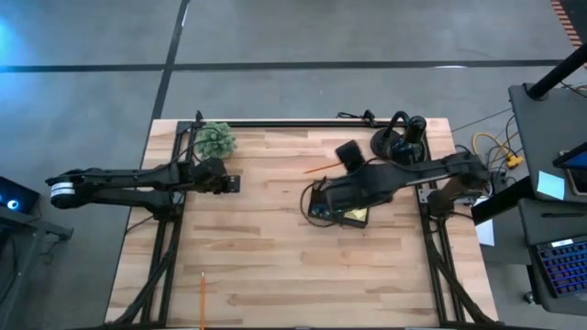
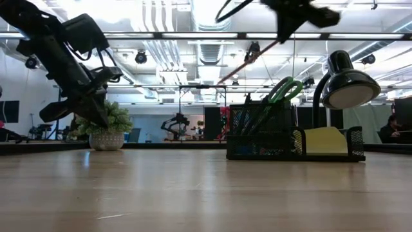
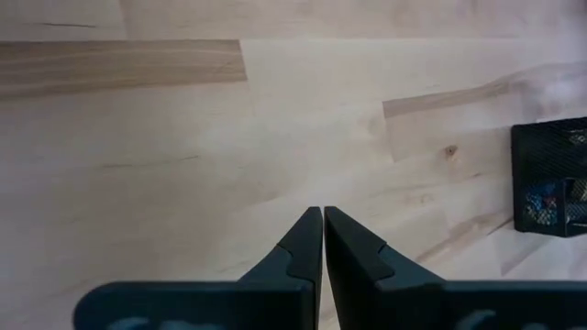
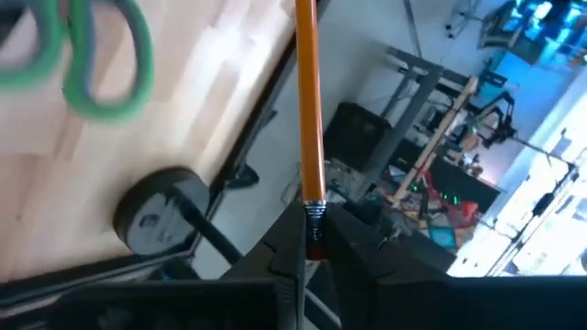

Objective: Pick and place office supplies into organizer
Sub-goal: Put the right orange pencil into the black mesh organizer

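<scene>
1. High view, far left: the left arm reaches in over the table edge, and the left gripper hangs above bare wood just beside a green plant at the back corner.
2. Left wrist view shows that gripper's fingers pressed together with nothing between them, the wood below, and a corner of the black mesh organizer at the picture's edge.
3. Low view: the left gripper is raised off the table in front of the potted plant.
4. Near the front edge, left of centre, a spare orange pencil lies on the wood, well apart from everything else.
5. Centre-right, the organizer stands on the table with a yellow sticky-note pad in it; the low view shows green-handled scissors and dark pens upright in its taller part.
6. The right gripper is above the organizer, its fingers clamped on the eraser end of an orange pencil, which slants down and to the left from the gripper.
7. Behind the organizer stands a black desk lamp.
</scene>
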